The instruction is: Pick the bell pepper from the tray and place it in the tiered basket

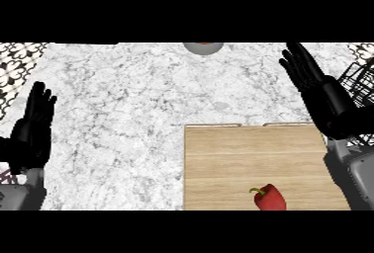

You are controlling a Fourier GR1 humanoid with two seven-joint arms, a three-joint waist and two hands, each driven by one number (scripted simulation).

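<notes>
1. Nearest the view's lower edge, a small red bell pepper with a curled green stem (270,197) lies on a rectangular light-wood tray (241,158), close to the tray's near edge and right of its middle; the pepper's lowest part is cut off by the frame.
2. The tray rests on a white marble counter with grey veining (124,99) and fills the lower right of the surface. 2 thin metal handles stand along its far edge.
3. At the left edge, the robot's black left hand (33,128) is raised with its fingers straight and released, grasping nothing, well apart from the tray. Its grey forearm is cut off at the lower left corner.
4. At the right, the black right hand (321,91) is held above the tray's far right corner, fingers extended and relaxed, grasping nothing and well apart from the pepper.
5. Behind the right hand, a black wire tiered basket (361,79) shows only in part, cut off by the right edge and partly hidden by the hand.
6. Farthest away, a grey round object (203,48) sits at the counter's top edge; only its lower part shows, so it is hard to identify.
7. A black-and-white patterned surface (18,59) shows beyond the counter at the upper left.
</notes>
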